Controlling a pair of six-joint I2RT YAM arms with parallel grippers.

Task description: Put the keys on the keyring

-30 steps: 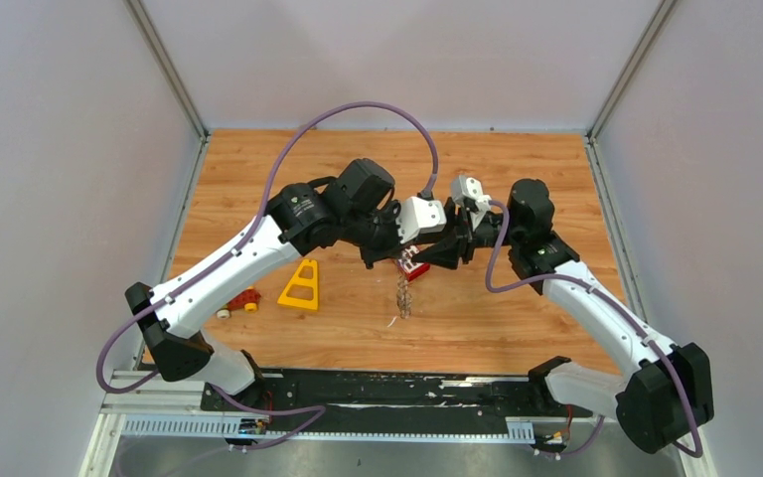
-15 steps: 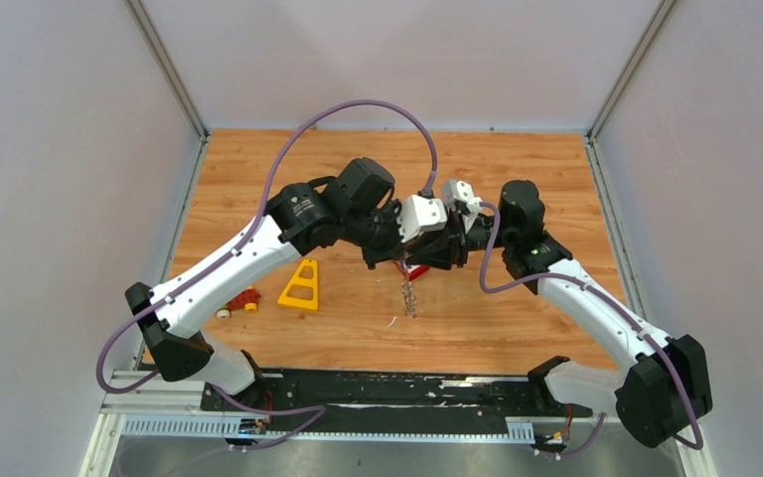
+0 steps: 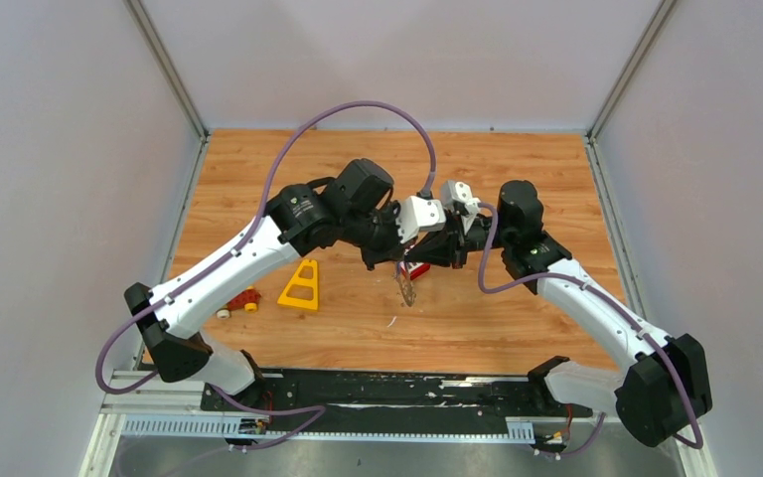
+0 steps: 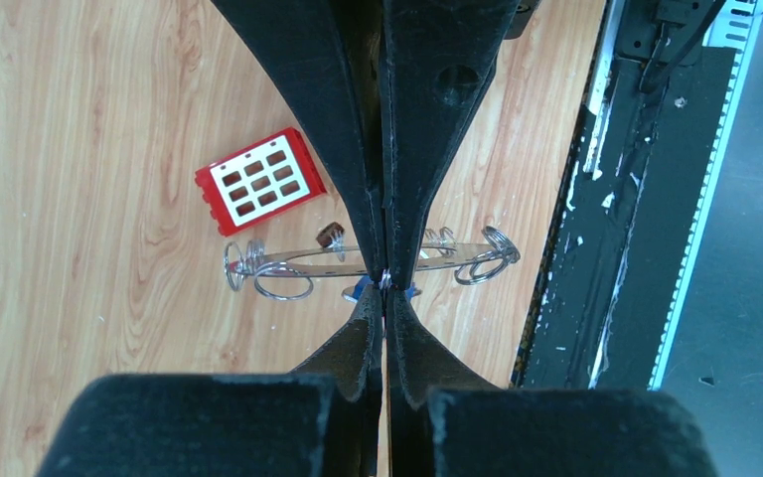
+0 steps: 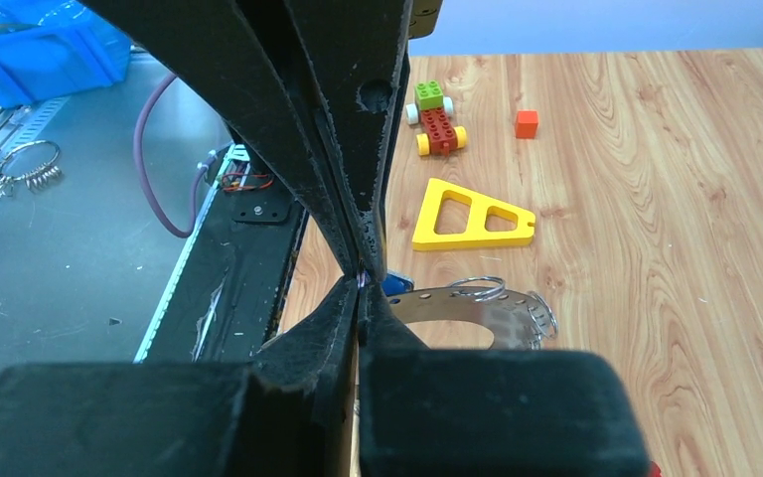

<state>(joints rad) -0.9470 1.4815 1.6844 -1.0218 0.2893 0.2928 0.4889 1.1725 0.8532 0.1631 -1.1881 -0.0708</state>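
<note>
My left tool (image 4: 384,294) is clamped shut on the keyring (image 4: 303,260), held off the counter (image 4: 79,149), its long axis crosswise to my fingers. The right tool (image 5: 361,288), also closed, meets it beside the blue key (image 5: 394,284). It is possibly pinching that key, but I can't tell.

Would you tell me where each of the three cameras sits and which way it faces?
Top external: above, behind the bases, looking down on the table; both arms whole.
Left wrist: looks down past its shut left gripper at the keyring and red block.
Right wrist: looks leftward past its shut right gripper at the yellow frame.
Shared: both wrist views show the keyring.
</note>
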